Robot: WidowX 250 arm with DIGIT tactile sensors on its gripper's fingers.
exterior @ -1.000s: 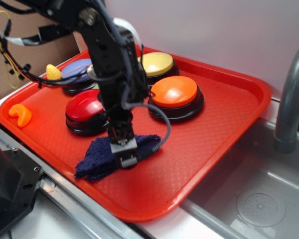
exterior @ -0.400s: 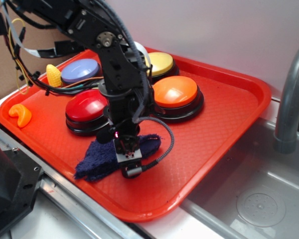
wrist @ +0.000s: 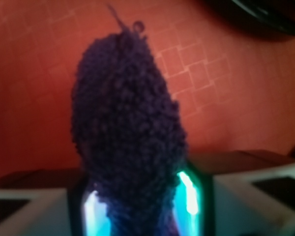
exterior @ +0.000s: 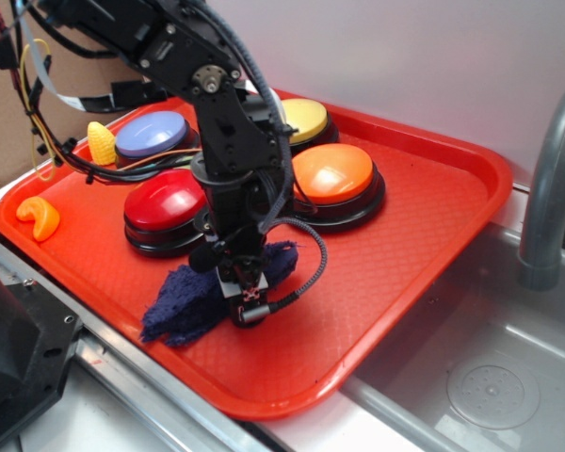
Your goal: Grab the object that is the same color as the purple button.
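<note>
The gripper [exterior: 246,299] is down on the red tray [exterior: 424,226], fingers [wrist: 188,194] clamped around the purple rag [exterior: 190,298] (its color matches the purple button [exterior: 151,134]), a fold bunching up between them.

arm [exterior: 228,141] covered the right side of the red button [exterior: 160,209] and part of the purple button [exterior: 151,135]. fingers [exterior: 248,299] hid the middle of the rag [exterior: 184,299]. wrist view soft; rag [wrist: 128,128] filled the middle of it, its lower end lost between the fingers [wrist: 189,194]. faucet [exterior: 551,179] cut off at right edge.
</note>
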